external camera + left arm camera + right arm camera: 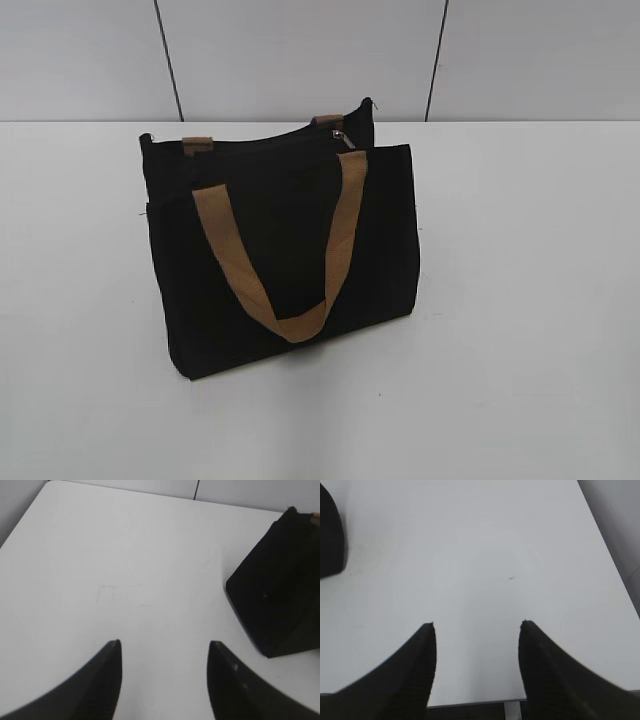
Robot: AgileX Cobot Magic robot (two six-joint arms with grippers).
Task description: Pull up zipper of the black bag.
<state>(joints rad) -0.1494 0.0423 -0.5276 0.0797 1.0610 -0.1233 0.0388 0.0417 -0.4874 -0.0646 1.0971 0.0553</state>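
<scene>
Left hand [164, 647] spread, right hand [477, 627] spread — both over bare table [530, 300], apart from black bag [280, 250].

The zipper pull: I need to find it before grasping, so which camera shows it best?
The exterior view: the silver zipper pull sits at the black bag's top rim. The left wrist view shows only a bag corner, the right wrist view a dark edge; neither shows the pull.
</scene>
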